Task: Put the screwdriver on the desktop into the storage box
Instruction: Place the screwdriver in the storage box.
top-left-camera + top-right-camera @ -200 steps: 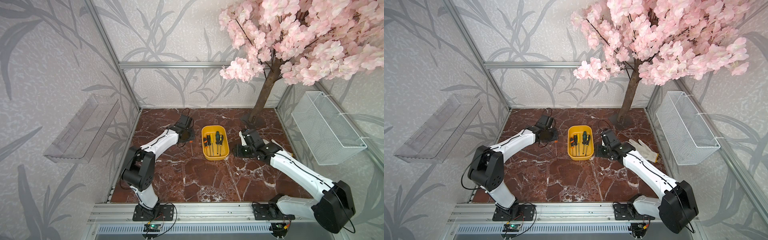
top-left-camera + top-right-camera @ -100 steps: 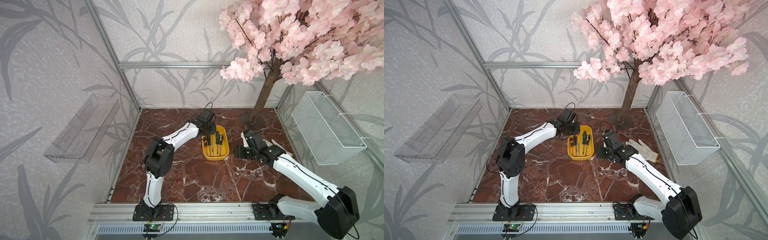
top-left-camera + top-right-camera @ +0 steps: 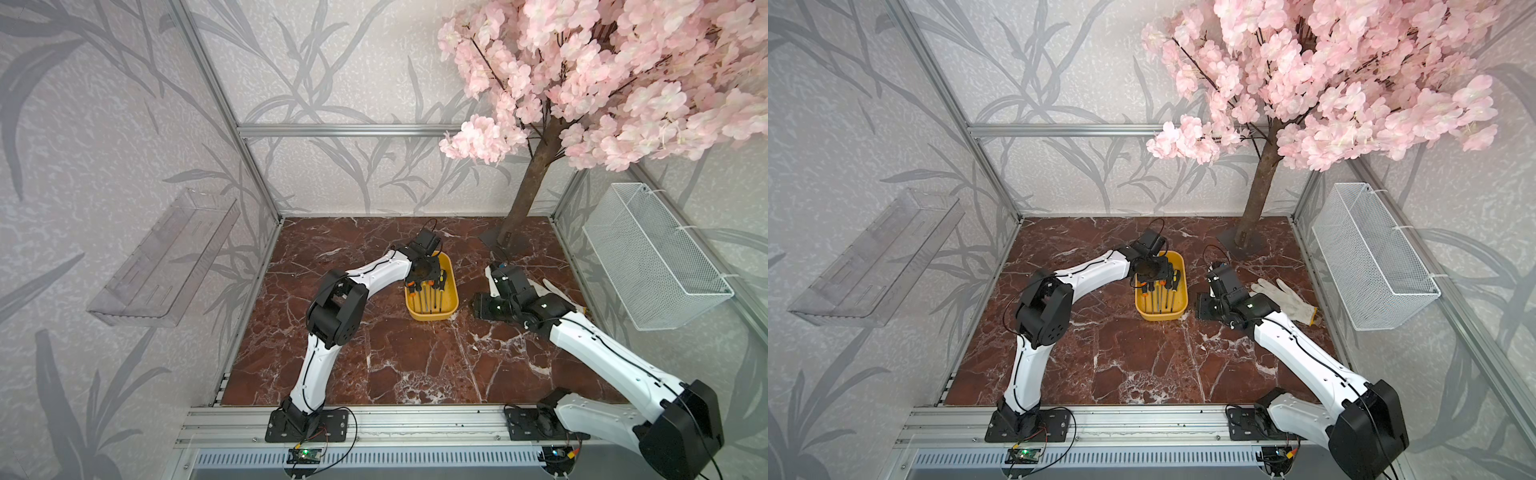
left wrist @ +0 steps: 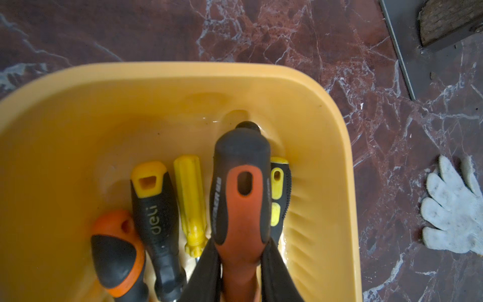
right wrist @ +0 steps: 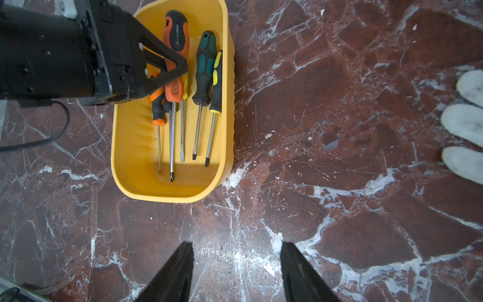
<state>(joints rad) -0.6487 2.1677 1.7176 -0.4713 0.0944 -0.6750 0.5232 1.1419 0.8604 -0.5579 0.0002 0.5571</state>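
Note:
The yellow storage box (image 3: 432,315) (image 3: 1160,316) (image 4: 156,86) (image 5: 167,188) stands mid-desktop (image 3: 395,353). My left gripper (image 3: 424,272) (image 3: 1152,270) (image 4: 239,251) hangs over its far half, shut on the handle of an orange-and-black screwdriver (image 4: 240,204) (image 5: 175,31). That screwdriver lies lengthwise within the box; I cannot tell whether it rests on the bottom. Several other screwdrivers lie beside it, among them a green-and-black one (image 5: 205,65) and a black-and-yellow one (image 4: 154,209). My right gripper (image 3: 478,307) (image 3: 1202,307) (image 5: 236,248) is open and empty above bare marble, right of the box.
A white work glove (image 3: 1283,299) (image 4: 454,209) (image 5: 465,120) lies right of the right gripper. The tree's base plate (image 3: 507,245) sits at the back right. A white wire basket (image 3: 652,266) hangs on the right wall, a clear acrylic shelf (image 3: 162,257) on the left wall.
The left arm has swung rightward from the desktop left of the box to over the box. The right arm has barely moved.

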